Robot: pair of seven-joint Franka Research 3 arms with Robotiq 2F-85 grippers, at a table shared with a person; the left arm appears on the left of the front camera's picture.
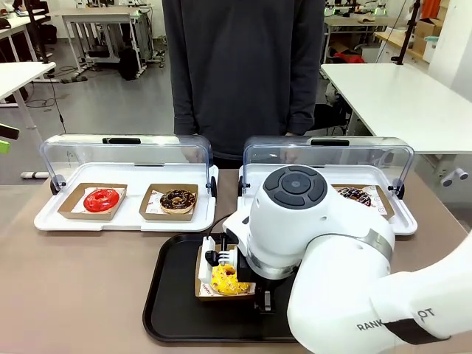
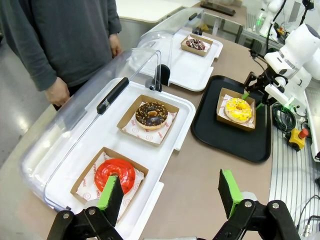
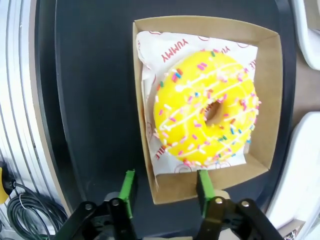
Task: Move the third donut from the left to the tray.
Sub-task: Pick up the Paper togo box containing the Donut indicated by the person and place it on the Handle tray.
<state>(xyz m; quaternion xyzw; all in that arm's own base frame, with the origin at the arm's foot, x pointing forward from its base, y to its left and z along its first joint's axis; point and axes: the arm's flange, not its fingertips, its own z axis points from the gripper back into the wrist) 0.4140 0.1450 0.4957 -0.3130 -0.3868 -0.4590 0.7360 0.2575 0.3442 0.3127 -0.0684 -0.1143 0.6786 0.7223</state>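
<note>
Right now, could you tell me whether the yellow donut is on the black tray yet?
Yes: the yellow donut, in its cardboard holder, rests flat on the black tray.

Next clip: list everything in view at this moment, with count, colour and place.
Yellow donut: one, in a brown cardboard holder on the black tray.
Red donut: one, left white tray.
Chocolate donuts: two, one beside the red, one in the right white tray.
Clear lids: two, raised.
Person: grey top, far side.
Left gripper: open, above the table.
Right gripper: jaws astride the holder's wall, not gripping it.
</note>
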